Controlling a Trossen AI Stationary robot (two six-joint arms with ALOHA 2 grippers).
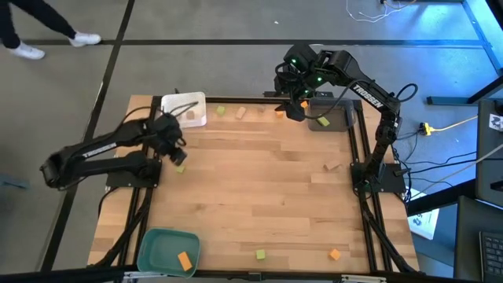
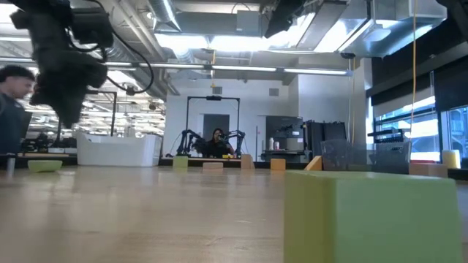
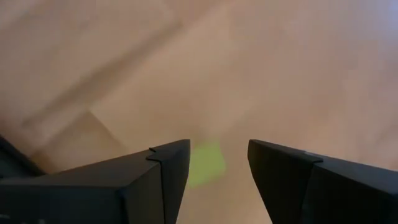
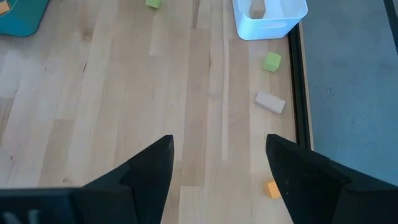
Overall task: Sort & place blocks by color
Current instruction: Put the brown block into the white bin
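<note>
1. The wooden tabletop (image 1: 259, 181) carries three trays: a teal tray (image 1: 161, 245) at the near left corner, a white tray (image 1: 185, 108) at the far left, and a grey tray (image 1: 334, 116) at the far right.
2. The left tool (image 1: 179, 159) hangs some way above the tabletop, a little nearer than the white tray; its fingers stand apart with a green block (image 3: 205, 163) lying on the wood below them (not clamped).
3. The right tool (image 1: 294, 106) is raised above the far edge beside the grey tray, fingers wide apart and holding nothing.
4. Blocks along the far edge: a green one (image 1: 222, 111), a tan one (image 1: 240, 113), an orange one (image 1: 279, 111); another green one (image 1: 324, 121) sits on the grey tray.
5. A tan block (image 1: 191, 115) lies in the white tray, an orange block (image 1: 185, 261) in the teal tray.
6. Loose on the wood: a tan block (image 1: 332, 167) near the right edge, and a green block (image 1: 260, 254) and an orange block (image 1: 335, 253) near the front edge.
</note>
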